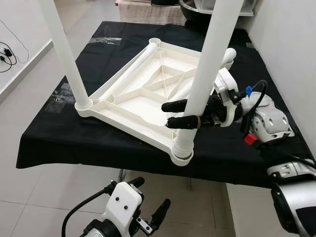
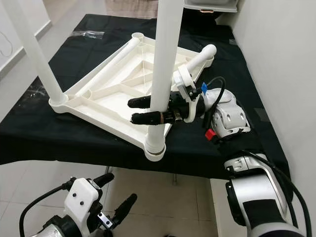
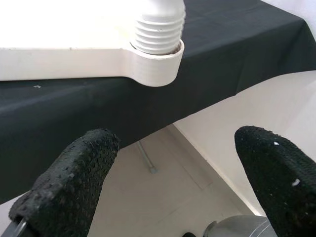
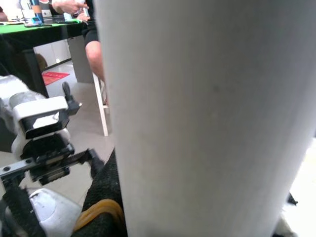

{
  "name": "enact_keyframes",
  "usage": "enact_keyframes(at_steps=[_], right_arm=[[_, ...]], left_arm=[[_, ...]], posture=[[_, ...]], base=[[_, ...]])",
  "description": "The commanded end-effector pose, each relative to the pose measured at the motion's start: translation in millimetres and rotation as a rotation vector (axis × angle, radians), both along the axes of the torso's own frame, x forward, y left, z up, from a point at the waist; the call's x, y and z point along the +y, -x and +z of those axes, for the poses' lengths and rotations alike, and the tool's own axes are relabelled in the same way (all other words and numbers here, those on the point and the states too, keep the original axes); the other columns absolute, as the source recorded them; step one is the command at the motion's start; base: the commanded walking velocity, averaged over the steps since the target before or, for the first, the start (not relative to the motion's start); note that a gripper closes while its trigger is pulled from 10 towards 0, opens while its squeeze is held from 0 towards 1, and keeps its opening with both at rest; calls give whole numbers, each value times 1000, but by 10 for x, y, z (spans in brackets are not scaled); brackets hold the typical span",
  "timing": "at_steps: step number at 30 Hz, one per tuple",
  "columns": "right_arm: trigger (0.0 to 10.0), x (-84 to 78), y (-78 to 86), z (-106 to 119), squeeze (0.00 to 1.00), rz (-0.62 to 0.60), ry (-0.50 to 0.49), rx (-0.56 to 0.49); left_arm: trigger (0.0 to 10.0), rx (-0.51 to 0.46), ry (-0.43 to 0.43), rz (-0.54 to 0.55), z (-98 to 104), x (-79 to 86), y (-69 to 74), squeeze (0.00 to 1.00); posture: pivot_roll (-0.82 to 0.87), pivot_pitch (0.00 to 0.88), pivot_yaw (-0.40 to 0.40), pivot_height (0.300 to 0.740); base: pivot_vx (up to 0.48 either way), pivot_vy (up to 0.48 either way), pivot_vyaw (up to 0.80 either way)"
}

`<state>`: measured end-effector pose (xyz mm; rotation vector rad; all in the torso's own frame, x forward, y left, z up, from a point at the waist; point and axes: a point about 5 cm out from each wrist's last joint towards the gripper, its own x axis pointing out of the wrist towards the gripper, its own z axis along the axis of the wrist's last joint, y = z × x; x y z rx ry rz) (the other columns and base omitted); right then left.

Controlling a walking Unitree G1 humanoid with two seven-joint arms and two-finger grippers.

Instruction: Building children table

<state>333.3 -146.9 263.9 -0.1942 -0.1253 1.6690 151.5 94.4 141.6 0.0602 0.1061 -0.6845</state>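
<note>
The white plastic children's tabletop (image 1: pixel 143 101) lies upside down on a table draped in black cloth (image 1: pixel 54 138), its ribbed underside facing up, with moulded dividers forming shallow triangular and four-sided cells. It sits turned so that one rounded corner points toward the near edge of the cloth. In that near corner socket stands a smooth white tubular leg (image 1: pixel 207 64), upright and leaning slightly; the left wrist view shows coarse screw threads at its base where it enters the round collar. A second leg (image 1: pixel 64 54) of the same kind rises from the left corner socket. A third leg (image 1: pixel 224 59) lies on its side across the far right part of the tabletop. The far corner socket (image 1: pixel 155 42) is an open ring.

The right gripper (image 1: pixel 186 113) reaches in from the right, its two long black textured fingers clamped on either side of the near leg, partway up the tube, well above the socket. A yellowish band wraps the nearer finger.

The left gripper (image 1: pixel 150 205) is in front of the near table edge, a little higher than the table top, over pale floor tiles (image 1: pixel 39 197), its knobbly black fingers (image 3: pixel 74 182) spread apart, holding nothing.
</note>
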Motion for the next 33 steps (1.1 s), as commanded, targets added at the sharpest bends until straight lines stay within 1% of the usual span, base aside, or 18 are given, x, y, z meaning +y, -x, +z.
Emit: enact_keyframes(at_steps=[1,8,12,13,15,16,18,19,21,24,26,28,30,31,33], right_arm=[[10000,61,51,-105,0,70,15,35],[10000,59,44,-146,0,68,19,59],[10000,60,6,-154,0,46,-40,96],[10000,60,6,-154,0,46,-40,96],[10000,59,-23,-182,0,11,-66,114],[10000,59,-23,-182,0,11,-66,114],[10000,53,-50,-253,0,-59,-66,110],[10000,53,-50,-253,0,-59,-66,110],[10000,44,-41,-279,0,-72,-66,113],[10000,10,17,-324,0,-84,-60,111],[10000,10,17,-324,0,-84,-60,111],[10000,-11,104,-375,0,-101,-53,102],[10000,-11,104,-375,0,-101,-53,102],[10000,15,120,-429,0,-172,-6,67],[10000,15,120,-429,0,-172,-6,67]], left_arm=[[10000,21,-13,-15,-33,3,25,0],[10000,19,-18,-18,-37,-5,20,0],[10000,18,-16,-17,-36,-12,10,0],[10000,18,-16,-17,-36,-12,10,0],[10000,16,-14,-17,-34,-20,3,0],[10000,16,-14,-17,-34,-20,3,0],[10000,11,-9,-17,-26,-31,-2,0],[10000,11,-9,-17,-26,-31,-2,0],[10000,10,-7,-16,-25,-33,-4,0],[10000,9,-8,-14,-26,-36,-12,0],[10000,9,-8,-14,-26,-36,-12,0],[10000,4,-6,-10,-23,-33,-27,0],[10000,4,-6,-10,-23,-33,-27,0],[10000,2,-7,-8,-23,-31,-39,0],[10000,2,-7,-8,-23,-31,-39,0]], posture=[[172,168,-37,740],[166,160,-42,740],[164,162,-44,740],[164,162,-44,740],[165,163,-47,740],[165,163,-47,740],[161,161,-49,740],[161,161,-49,740],[160,161,-50,740],[157,164,-52,740],[157,164,-52,740],[154,163,-52,740],[154,163,-52,740],[150,165,-54,740],[150,165,-54,740]], base=[[0,0,0],[0,0,0],[0,0,0],[0,0,0],[0,0,0],[0,0,0],[0,0,0],[0,0,0],[0,0,0],[0,0,0],[0,0,0],[0,0,0],[0,0,0],[0,0,0],[0,0,0]])
